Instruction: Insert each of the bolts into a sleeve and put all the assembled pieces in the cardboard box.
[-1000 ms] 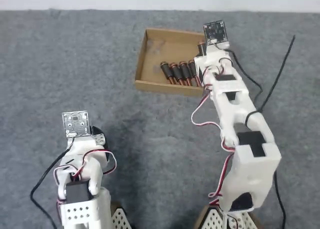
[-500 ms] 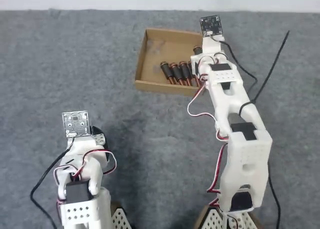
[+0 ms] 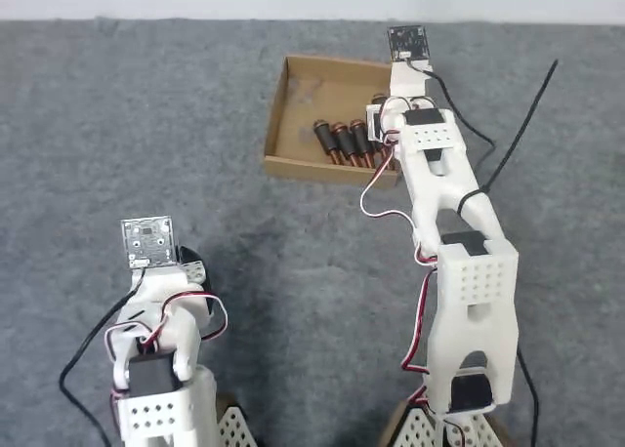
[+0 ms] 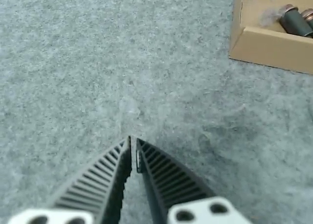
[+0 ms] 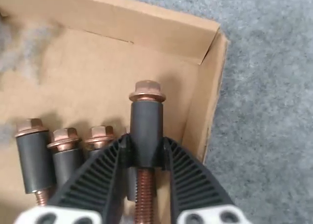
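My right gripper [image 5: 144, 153] is shut on an assembled piece [image 5: 145, 123], a copper bolt in a black sleeve, held over the right end of the cardboard box [image 5: 122, 21]. Four more assembled pieces [image 5: 63, 153] lie side by side on the box floor beside it. From above, the right arm reaches over the box [image 3: 281, 101], and the row of assembled pieces [image 3: 344, 142] lies inside near its front wall. My left gripper [image 4: 133, 145] is shut and holds nothing, low over the grey carpet, with the box corner [image 4: 259, 45] far off to one side.
Grey carpet [image 3: 146, 125] covers the whole table. The left arm [image 3: 156, 310] sits folded near the front left. A black cable [image 3: 527, 125] trails from the right arm over the carpet to the right of the box.
The right arm has lowered the assembled piece toward the box floor. The left arm has stayed still.
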Controlling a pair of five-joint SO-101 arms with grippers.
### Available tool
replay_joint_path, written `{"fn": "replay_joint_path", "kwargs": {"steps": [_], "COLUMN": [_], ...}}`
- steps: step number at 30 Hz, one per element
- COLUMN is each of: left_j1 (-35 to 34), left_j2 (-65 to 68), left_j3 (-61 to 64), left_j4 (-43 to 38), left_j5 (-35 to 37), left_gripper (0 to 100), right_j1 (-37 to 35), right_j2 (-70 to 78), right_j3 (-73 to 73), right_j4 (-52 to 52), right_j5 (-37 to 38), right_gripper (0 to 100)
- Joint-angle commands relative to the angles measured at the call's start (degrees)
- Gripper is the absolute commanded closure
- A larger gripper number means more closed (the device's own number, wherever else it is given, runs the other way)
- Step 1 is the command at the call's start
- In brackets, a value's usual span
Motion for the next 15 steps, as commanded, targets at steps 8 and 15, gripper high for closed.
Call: {"fn": "replay_joint_path", "kwargs": {"steps": [8, 15], "left_j1": [0.0, 0.0], "left_j2": [-0.79, -0.79], "left_j3": [-0.75, -0.75], "left_j4": [-1.41, -1.41], "left_j5": [-0.53, -0.53], "left_gripper": [99, 99], "right_j1": [0.31, 0.84], "right_j2": [-1.54, -7.87], "right_j3": [-2.99, -2.81], "right_j4": [2.95, 7.6], "right_j5": [0.53, 0.44], "right_gripper": [87.8, 93.5]}}
